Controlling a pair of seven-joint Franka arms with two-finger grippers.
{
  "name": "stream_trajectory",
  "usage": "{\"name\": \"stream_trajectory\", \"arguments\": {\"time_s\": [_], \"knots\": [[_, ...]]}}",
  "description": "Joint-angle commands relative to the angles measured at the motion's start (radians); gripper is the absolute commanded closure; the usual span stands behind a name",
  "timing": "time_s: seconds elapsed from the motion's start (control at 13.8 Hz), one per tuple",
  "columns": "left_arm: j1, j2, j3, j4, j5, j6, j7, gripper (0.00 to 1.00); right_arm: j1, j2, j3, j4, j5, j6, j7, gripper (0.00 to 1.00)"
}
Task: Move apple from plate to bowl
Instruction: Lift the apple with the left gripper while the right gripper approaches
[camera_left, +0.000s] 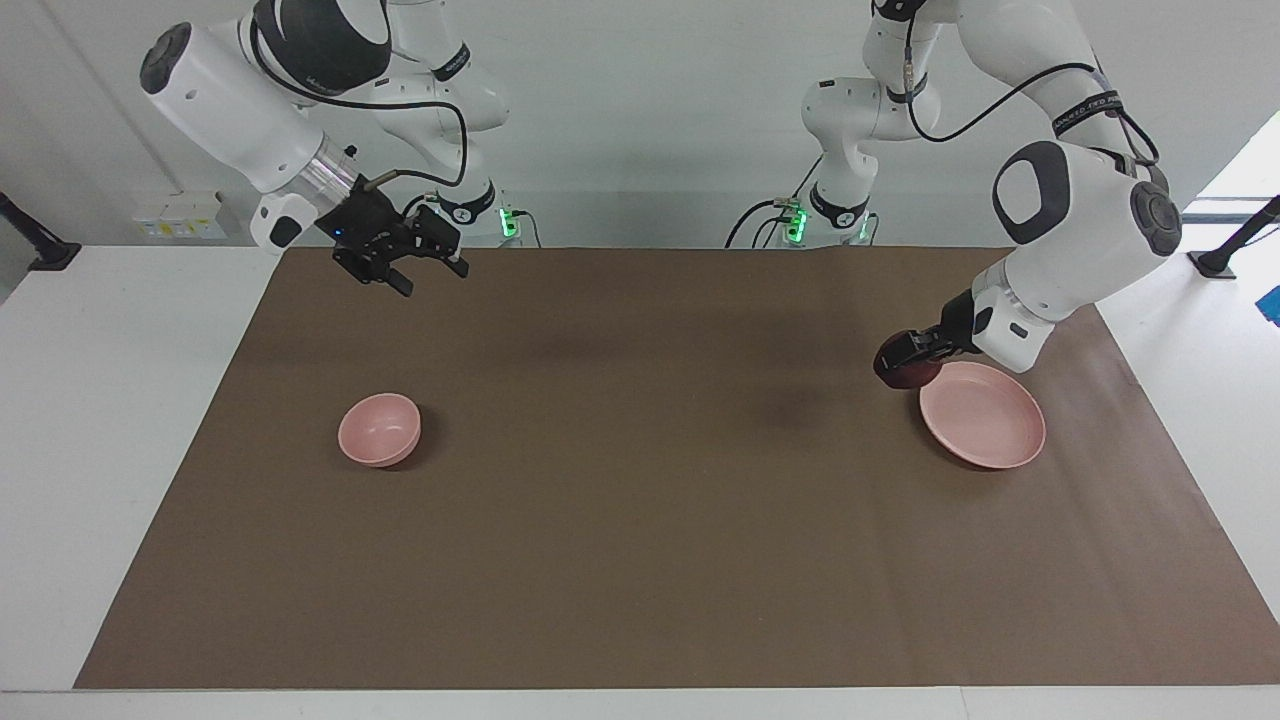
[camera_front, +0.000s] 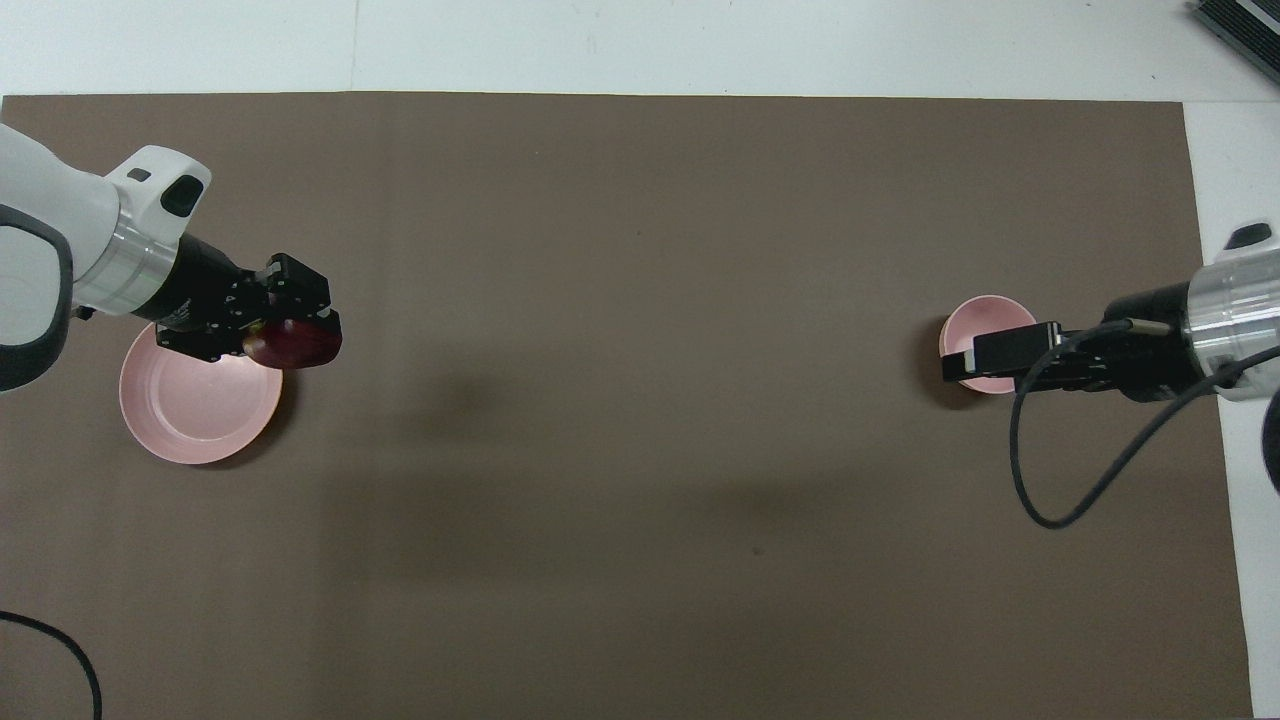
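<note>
My left gripper (camera_left: 910, 357) is shut on the dark red apple (camera_left: 900, 372) and holds it well above the rim of the pale pink plate (camera_left: 985, 420), on the side toward the right arm's end. In the overhead view the left gripper (camera_front: 300, 330) and the apple (camera_front: 298, 346) overlap the edge of the plate (camera_front: 195, 410). The small pink bowl (camera_left: 380, 430) stands empty toward the right arm's end. My right gripper (camera_left: 428, 275) hangs open, high above the mat; in the overhead view the right gripper (camera_front: 965, 365) covers part of the bowl (camera_front: 985, 312).
A brown mat (camera_left: 640, 500) covers most of the white table (camera_left: 100, 400). A black cable (camera_front: 1050, 490) loops from the right arm's wrist.
</note>
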Motion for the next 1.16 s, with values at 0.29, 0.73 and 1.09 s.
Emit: {"name": "stream_trajectory", "arguments": {"time_s": [0.29,0.73,1.09], "knots": [[0.070,-0.016,0.000,-0.033,-0.206,-0.096,-0.143,1.00,0.018,0.014,0.000,-0.118,0.319,0.098,-0.071,0.00],[0.058,-0.006,-0.002,-0.081,-0.326,-0.094,-0.175,1.00,0.060,-0.012,0.000,-0.216,0.524,0.098,-0.161,0.00],[0.032,0.020,-0.005,-0.118,-0.523,-0.133,-0.221,1.00,0.083,-0.045,0.000,-0.294,0.668,0.098,-0.211,0.00]]}}
